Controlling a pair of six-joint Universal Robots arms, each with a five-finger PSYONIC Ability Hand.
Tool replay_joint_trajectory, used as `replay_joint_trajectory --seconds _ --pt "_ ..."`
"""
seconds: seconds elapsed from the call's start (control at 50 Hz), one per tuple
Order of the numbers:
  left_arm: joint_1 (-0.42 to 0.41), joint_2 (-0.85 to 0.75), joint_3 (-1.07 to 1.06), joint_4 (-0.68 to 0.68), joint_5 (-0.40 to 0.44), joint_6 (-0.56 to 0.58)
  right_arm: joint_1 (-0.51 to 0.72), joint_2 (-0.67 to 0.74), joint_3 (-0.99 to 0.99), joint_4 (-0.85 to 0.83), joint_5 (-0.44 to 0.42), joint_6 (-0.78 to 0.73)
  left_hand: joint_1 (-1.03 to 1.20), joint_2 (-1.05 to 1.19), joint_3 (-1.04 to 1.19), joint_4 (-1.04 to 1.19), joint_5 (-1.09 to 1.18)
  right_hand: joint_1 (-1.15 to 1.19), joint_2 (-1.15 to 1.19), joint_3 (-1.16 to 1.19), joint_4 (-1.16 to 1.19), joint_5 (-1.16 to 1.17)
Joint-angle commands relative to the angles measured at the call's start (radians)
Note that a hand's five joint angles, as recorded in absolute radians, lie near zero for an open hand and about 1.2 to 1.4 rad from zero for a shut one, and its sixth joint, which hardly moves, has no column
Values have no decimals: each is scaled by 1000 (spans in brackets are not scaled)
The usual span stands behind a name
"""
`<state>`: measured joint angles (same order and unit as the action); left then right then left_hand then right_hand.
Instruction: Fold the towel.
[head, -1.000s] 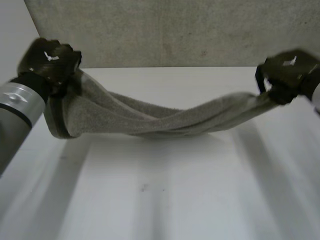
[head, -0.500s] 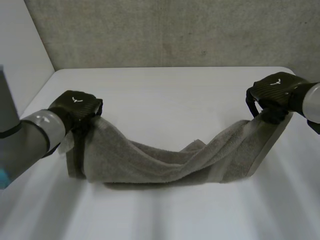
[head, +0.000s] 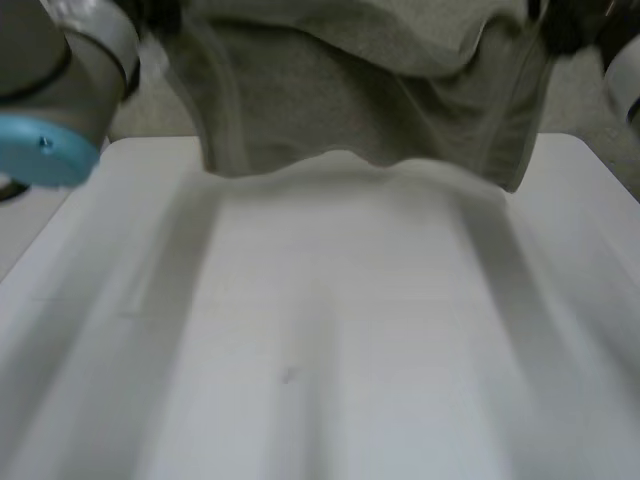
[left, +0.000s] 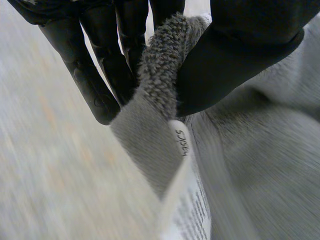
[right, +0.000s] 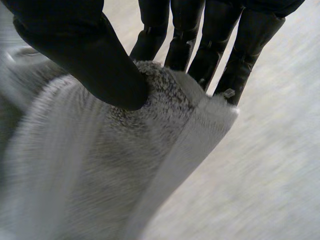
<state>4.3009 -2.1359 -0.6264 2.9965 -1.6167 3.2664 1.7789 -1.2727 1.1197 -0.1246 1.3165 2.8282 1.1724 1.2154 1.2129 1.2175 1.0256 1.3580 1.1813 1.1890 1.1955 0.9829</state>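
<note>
My left hand (left: 240, 55) is clamped on one upper corner of the grey terry-cloth towel (head: 360, 110). The fuzzy hem is pinched between my thumb and my straight black fingers (left: 95, 85), and a white printed care label (left: 189, 215) hangs just below my thumb. My right hand (right: 85, 50) pinches the opposite upper corner the same way, with the thumb pressed into the pile against the fingers (right: 200, 55) behind it. Between my two grips the towel hangs spread in the air, its wavy lower edge above the white table (head: 330, 350).
</note>
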Motion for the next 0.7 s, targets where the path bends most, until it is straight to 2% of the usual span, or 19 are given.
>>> replay_joint_trajectory --seconds 0.02,0.1,0.16,0.26,0.36,0.54,0.58,0.6,0.64,0.7 --pt "0 30 -453 -9 34 9 -4 25 214 218 -80 -103 201 158 160 156 173 38 215 207 201 239" --pt "3 39 -700 93 34 54 -7 47 366 246 -76 -245 195 152 154 150 167 38 215 207 201 239" --pt "8 48 -776 133 34 81 -13 49 410 246 -83 -279 195 152 154 150 167 38 215 207 201 239" --pt "20 131 -1016 286 38 188 -93 38 555 249 -89 -366 189 146 149 144 161 38 215 207 201 239" --pt "20 206 -1125 343 41 233 -107 36 629 234 -95 -378 163 120 122 118 135 38 215 207 201 239" --pt "8 284 -1181 380 40 234 -142 39 686 160 -132 -325 124 81 84 79 97 38 215 207 201 239" --pt "13 300 -1184 380 38 233 -167 36 684 154 -132 -236 113 70 72 68 85 -378 -201 -209 -216 -178" --pt "13 300 -1184 380 38 233 -167 36 684 154 -132 -236 113 70 72 68 85 -381 -204 -211 -218 -180" --pt "16 304 -1185 380 38 228 -202 32 678 158 -135 -143 113 70 72 68 85 -547 -371 -378 -385 -347" --pt "17 306 -1187 380 35 225 -222 18 680 163 -135 -87 113 70 72 68 85 -606 -430 -437 -444 -406"
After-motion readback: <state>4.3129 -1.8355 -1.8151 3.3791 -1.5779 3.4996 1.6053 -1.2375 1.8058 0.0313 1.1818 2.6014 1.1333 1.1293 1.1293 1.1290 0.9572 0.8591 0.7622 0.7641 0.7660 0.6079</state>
